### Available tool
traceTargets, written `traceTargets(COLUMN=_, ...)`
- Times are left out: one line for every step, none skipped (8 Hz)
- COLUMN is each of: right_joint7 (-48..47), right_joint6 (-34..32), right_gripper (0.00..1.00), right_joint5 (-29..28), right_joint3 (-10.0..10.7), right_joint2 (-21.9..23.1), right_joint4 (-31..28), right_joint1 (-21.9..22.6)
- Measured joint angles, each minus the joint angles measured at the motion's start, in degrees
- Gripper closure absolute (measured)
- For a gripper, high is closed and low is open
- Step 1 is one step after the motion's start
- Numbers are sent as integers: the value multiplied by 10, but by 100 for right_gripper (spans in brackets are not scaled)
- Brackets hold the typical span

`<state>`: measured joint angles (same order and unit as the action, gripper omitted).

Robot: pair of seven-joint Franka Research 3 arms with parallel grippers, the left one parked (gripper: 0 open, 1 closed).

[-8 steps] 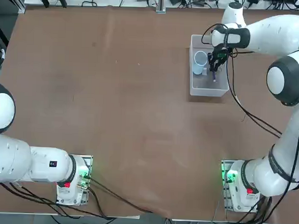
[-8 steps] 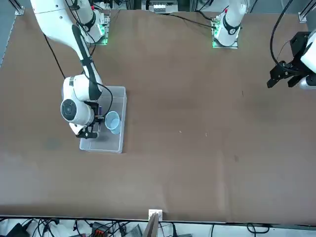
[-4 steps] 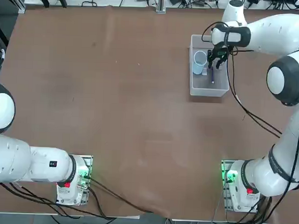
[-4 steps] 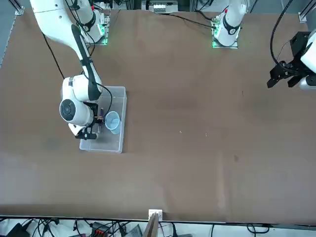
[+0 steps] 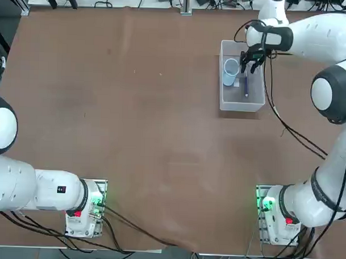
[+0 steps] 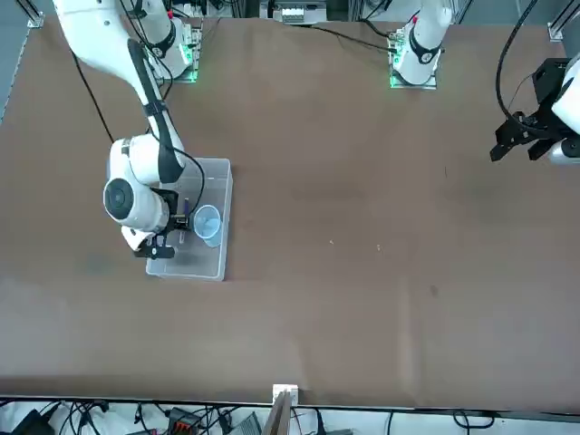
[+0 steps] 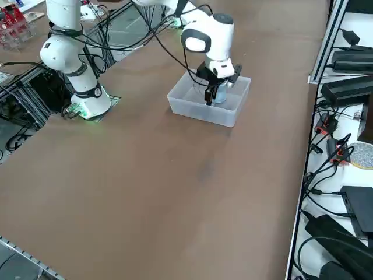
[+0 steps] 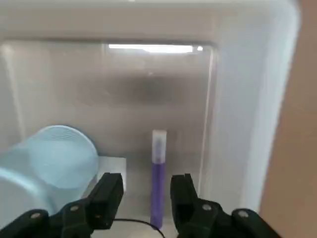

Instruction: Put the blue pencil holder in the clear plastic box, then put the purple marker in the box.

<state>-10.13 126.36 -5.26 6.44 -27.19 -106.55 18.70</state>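
Now marker and holder sit in the box.
Right pincer [image 8: 146,191] spread, empty, above purple marker [image 8: 157,173]; light, stiff, slippery, best pinched mid-barrel. Blue pencil holder [image 8: 58,163] beside it in clear plastic box [image 5: 226,103].

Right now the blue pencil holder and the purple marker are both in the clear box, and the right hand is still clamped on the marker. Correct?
Not quite. The right hand is open: the wrist view shows the purple marker lying loose on the floor of the clear plastic box. The blue pencil holder is in the box too.
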Motion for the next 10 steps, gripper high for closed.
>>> traceTargets(right_joint7=0, right_joint6=-17, right_gripper=38, right_joint5=0, right_joint3=2, right_joint2=16, right_joint4=8, right_joint1=0)
traceTargets(right_joint7=0, right_joint6=-44, right_gripper=37, right_joint5=1, right_joint3=7, right_joint2=35, right_joint4=20, right_joint1=0)
traceTargets(right_joint7=2, right_joint6=-80, right_gripper=37, right_joint5=1, right_joint3=14, right_joint2=55, right_joint4=38, right_joint1=-1)
traceTargets(right_joint7=3, right_joint6=-122, right_gripper=33, right_joint5=2, right_joint3=24, right_joint2=75, right_joint4=62, right_joint1=-2)
traceTargets(right_joint7=5, right_joint6=-166, right_gripper=30, right_joint5=5, right_joint3=35, right_joint2=92, right_joint4=91, right_joint1=-3)
traceTargets(right_joint7=9, right_joint6=-204, right_gripper=21, right_joint5=7, right_joint3=43, right_joint2=103, right_joint4=120, right_joint1=-4)
traceTargets(right_joint7=11, right_joint6=-234, right_gripper=18, right_joint5=9, right_joint3=48, right_joint2=109, right_joint4=146, right_joint1=-5)
traceTargets(right_joint7=11, right_joint6=-252, right_gripper=3, right_joint5=14, right_joint3=52, right_joint2=113, right_joint4=168, right_joint1=-6)
traceTargets(right_joint7=18, right_joint6=-264, right_gripper=1, right_joint5=22, right_joint3=59, right_joint2=119, right_joint4=184, right_joint1=-6)
traceTargets(right_joint7=37, right_joint6=-278, right_gripper=1, right_joint5=26, right_joint3=68, right_joint2=131, right_joint4=193, right_joint1=-6)
